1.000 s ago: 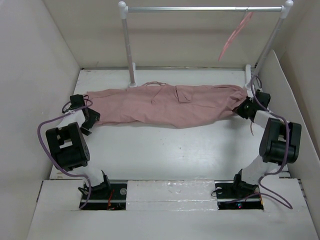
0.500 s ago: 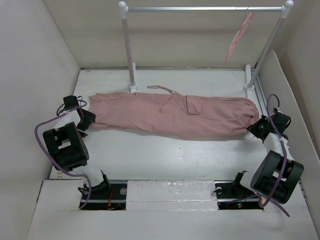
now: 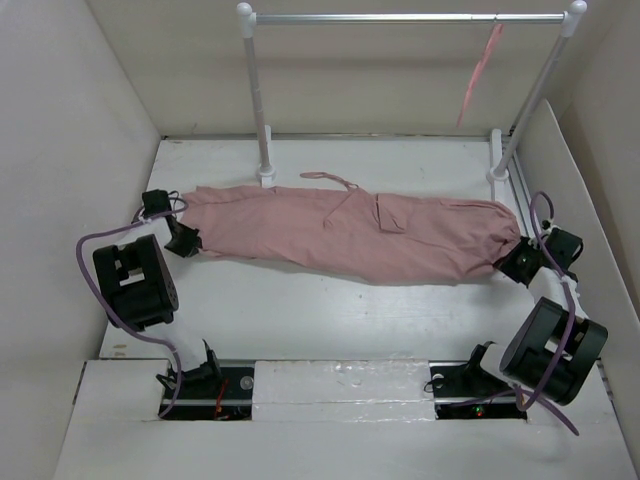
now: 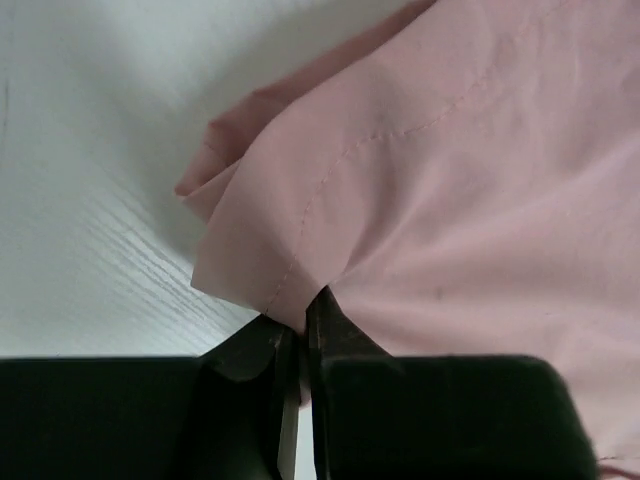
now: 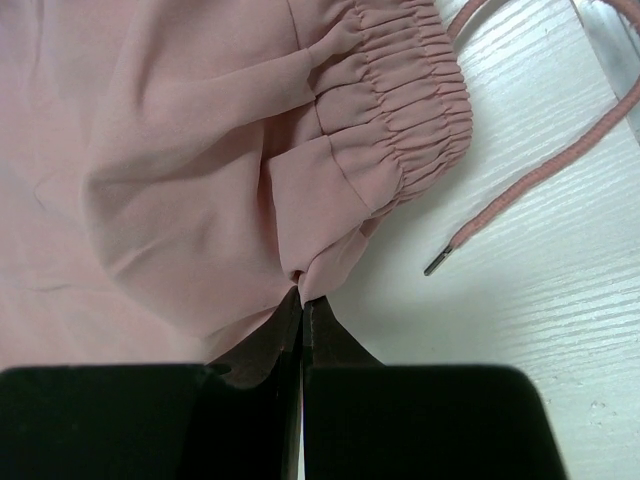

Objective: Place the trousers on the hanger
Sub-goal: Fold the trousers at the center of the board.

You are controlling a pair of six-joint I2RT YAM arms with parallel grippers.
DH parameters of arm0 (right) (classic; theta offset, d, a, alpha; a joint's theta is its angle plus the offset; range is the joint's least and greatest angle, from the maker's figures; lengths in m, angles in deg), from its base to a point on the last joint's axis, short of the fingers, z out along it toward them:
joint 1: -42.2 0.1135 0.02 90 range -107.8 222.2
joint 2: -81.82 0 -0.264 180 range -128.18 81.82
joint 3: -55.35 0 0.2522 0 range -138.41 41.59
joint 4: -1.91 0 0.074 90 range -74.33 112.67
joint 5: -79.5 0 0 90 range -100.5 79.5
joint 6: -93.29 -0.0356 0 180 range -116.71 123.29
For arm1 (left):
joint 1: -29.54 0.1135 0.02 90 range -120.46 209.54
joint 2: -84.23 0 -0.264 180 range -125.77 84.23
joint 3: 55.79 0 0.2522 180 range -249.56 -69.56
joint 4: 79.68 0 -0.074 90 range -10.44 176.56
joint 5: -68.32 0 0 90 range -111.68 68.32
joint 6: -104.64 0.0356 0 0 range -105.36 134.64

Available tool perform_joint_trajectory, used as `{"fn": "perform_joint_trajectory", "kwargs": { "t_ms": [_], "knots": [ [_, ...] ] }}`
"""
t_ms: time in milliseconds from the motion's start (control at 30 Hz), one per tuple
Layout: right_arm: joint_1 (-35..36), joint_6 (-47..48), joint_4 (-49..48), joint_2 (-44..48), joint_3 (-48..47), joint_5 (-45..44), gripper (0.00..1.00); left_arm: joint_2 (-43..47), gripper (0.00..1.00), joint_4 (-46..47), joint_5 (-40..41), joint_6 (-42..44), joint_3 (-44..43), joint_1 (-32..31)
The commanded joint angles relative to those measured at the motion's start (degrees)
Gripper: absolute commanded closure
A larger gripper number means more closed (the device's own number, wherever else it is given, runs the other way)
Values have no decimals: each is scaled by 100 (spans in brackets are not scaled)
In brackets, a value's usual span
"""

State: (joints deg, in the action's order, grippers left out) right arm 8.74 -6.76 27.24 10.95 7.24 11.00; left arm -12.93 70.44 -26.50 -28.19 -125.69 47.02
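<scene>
the trousers (image 3: 350,235) lie stretched flat on the table (image 3: 330,320) just in front of the garment rail (image 3: 400,17), parallel to its bar, while the hanger (image 3: 480,70) dangles from that bar near the rail's right post, well above the cloth. the left gripper (image 4: 302,322) is pinched tight on a hem corner at the end nearest the rail's left post, and the right gripper (image 5: 302,300) is nipped together on a fold by the gathered elastic at the other end, which i'd guess pulls the cloth taut and smooth so it can be lifted toward the hanger
</scene>
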Motion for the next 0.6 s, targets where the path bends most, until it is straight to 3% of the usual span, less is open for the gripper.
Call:
{"fn": "perform_joint_trajectory", "kwargs": {
  "t_ms": [0,100,200,333,567],
  "knots": [
    [-21,231,-50,-14,-19,101,100,101,100,118,-11,89,-89,97],
    [-21,362,81,21,-89,57,100,426,100,-197,384,371,-450,256],
    [-74,547,318,126,-194,-83,100,804,100,-804,1306,670,-837,256],
    [-126,662,793,293,-222,-155,100,1392,100,-1051,1746,697,-470,256],
    [-276,635,1952,1084,-449,-611,100,1455,100,-1956,2389,601,103,317]
  ]
}}
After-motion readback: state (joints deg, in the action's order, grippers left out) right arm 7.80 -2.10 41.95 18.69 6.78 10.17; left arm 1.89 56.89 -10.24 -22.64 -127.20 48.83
